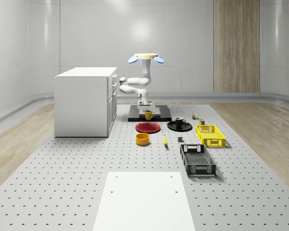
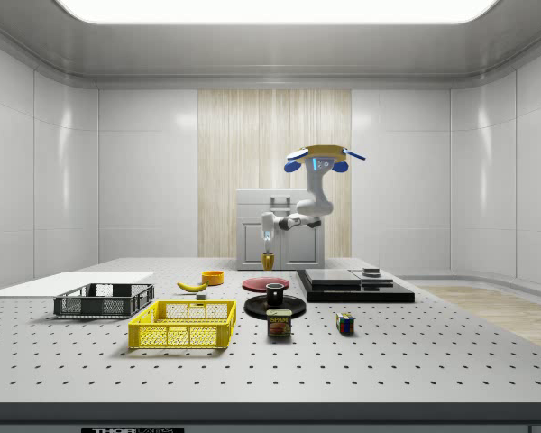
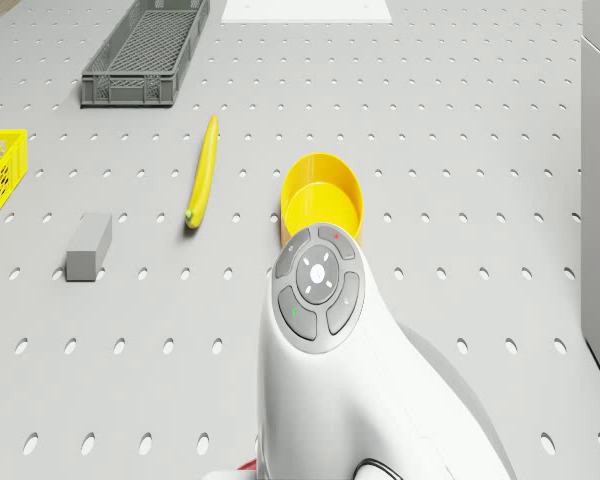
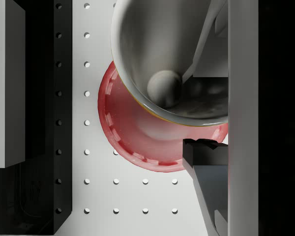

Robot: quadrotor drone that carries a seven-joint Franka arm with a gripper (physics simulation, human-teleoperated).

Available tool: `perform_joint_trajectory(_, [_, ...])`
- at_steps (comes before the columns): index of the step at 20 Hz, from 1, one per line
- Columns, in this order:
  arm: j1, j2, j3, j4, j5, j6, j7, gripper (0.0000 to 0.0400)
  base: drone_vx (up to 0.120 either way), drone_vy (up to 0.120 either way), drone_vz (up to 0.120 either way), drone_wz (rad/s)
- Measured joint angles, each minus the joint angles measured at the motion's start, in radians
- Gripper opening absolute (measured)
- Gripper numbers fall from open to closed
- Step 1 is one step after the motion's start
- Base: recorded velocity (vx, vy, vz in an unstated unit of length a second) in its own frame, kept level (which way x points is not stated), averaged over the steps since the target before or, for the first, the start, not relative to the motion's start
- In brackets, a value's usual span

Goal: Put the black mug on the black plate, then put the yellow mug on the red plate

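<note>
**Above the table, yellow mug held over the red plate**

On the perforated table, the white cabinet is the largest thing, standing at about nine o'clock from the scene's middle in the whole-scene view. The drone hovers in the air at twelve o'clock, beside the cabinet and over the black platform at the far end of the table. Its arm folds down and the gripper is clamped on the rim of the yellow mug, one finger inside the cup and one outside, as the wrist view shows. The mug hangs clear of the table, above the middle of the red plate; in the wrist view the plate lies under the mug.

At three o'clock from the red plate, just beside it, sits the black plate with the black mug standing upright on it. Further toward four o'clock are the yellow basket and, nearer the camera, the dark grey basket. At six o'clock from the red plate stands the yellow bowl, with the banana beside it and a small grey block beyond that.
</note>
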Motion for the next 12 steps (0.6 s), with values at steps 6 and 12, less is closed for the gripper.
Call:
perform_joint_trajectory(6, [-0.012, 0.003, -0.055, 0.023, -0.051, 0.025, -0.001, 0.011, 0.0, 0.0, 0.0, 0.0])
perform_joint_trajectory(12, [-0.026, 0.013, -0.125, 0.059, -0.116, 0.057, -0.005, 0.011, 0.0, 0.0, 0.0, 0.0])
